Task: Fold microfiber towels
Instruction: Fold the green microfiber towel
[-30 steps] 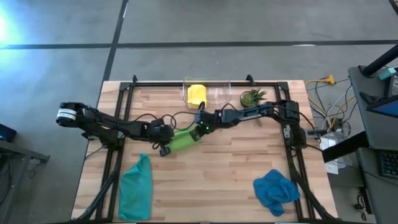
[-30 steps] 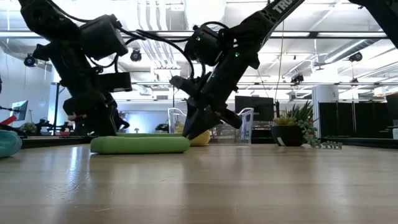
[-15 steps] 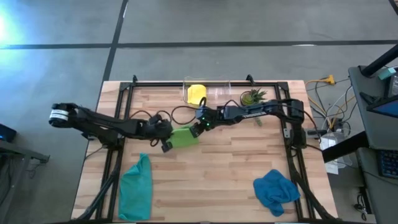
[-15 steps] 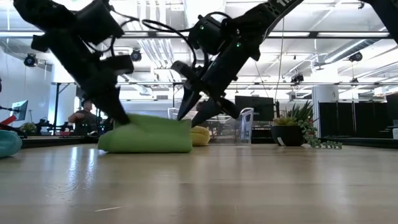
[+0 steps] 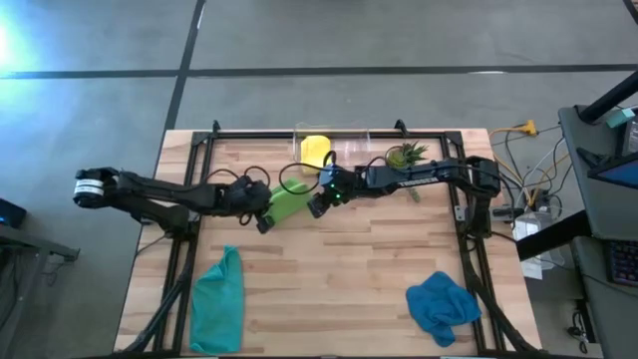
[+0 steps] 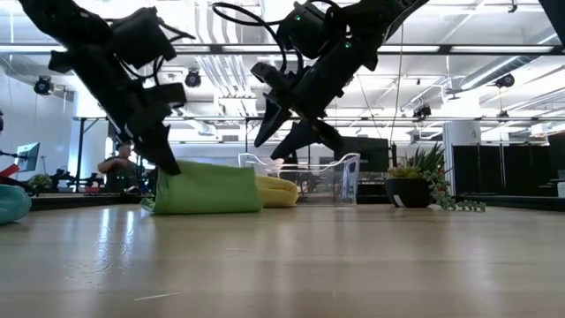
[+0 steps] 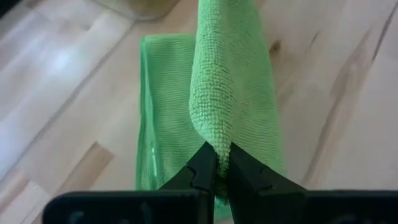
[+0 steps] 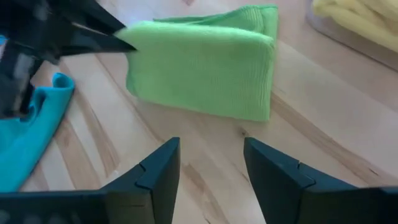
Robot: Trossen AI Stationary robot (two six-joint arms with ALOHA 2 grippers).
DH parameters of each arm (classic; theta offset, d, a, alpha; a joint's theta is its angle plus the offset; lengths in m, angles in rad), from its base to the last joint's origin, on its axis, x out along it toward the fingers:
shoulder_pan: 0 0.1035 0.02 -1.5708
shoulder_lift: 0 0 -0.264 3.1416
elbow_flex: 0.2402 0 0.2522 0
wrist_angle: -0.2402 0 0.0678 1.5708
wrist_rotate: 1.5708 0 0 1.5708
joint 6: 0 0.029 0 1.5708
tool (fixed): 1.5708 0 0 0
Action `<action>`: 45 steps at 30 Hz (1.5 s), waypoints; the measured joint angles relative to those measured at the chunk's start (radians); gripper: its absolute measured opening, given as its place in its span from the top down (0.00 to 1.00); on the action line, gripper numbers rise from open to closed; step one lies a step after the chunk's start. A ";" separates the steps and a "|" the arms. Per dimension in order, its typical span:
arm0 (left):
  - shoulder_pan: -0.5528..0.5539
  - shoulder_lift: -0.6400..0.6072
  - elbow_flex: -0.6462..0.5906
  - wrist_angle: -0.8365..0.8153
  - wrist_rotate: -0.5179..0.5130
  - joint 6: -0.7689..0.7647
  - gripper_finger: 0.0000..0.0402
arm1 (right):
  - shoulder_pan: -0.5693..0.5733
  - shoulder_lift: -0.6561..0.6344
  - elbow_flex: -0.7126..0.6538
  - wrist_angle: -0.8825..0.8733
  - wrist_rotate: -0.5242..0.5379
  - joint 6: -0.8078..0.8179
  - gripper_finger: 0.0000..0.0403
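The lime green towel (image 5: pixel 287 204) lies folded at the table's middle. My left gripper (image 5: pixel 263 218) is shut on its left end, which is raised (image 6: pixel 209 187). My right gripper (image 5: pixel 317 204) hangs open just right of the towel and above it (image 6: pixel 287 132), with nothing between its fingers (image 8: pixel 211 168). A yellow towel (image 5: pixel 315 150) rests in a clear container (image 5: pixel 349 148) at the far edge. The teal towel (image 5: pixel 219 299) lies crumpled at the near left and the blue towel (image 5: pixel 442 304) at the near right. My left gripper pinches a folded edge (image 7: pixel 217 146) at the green towel's left end between its two fingertips; it looks like more than one layer. The fingers slant down from the table's left. That end is held up, while the lower layer (image 7: pixel 163 124) and the far end lie on the table.
A small potted plant (image 5: pixel 404 157) stands at the far right beside the clear container. Black frame rails (image 5: pixel 184 249) run along the table's left, right and far sides. Bare wood (image 5: pixel 339 279) lies between the teal and blue towels.
My right gripper has opened, let go of the green towel's right end and risen. My left gripper has lifted toward the far edge with the left end. The towel, long and flat a second ago, now sits shorter and taller, folded over.
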 joint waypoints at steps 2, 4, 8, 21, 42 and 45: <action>0.001 0.021 0.000 -0.003 0.025 0.000 0.98 | -0.003 0.002 0.000 0.016 0.000 -0.011 0.57; 0.001 0.044 0.000 -0.001 0.045 -0.001 0.98 | -0.007 0.006 0.000 0.049 0.000 -0.021 0.57; 0.001 0.087 0.000 -0.021 0.059 -0.005 0.98 | -0.020 0.008 0.000 0.071 0.000 -0.021 0.58; 0.001 0.184 0.002 -0.015 0.156 -0.053 0.98 | -0.021 0.009 0.000 0.059 -0.003 -0.023 0.59; -0.373 0.562 0.211 0.430 0.368 0.007 0.98 | 0.259 -0.150 -0.219 0.019 -0.042 0.101 0.65; -0.389 0.586 0.232 0.456 0.366 0.010 0.98 | 0.279 -0.137 -0.275 0.063 -0.085 0.159 0.66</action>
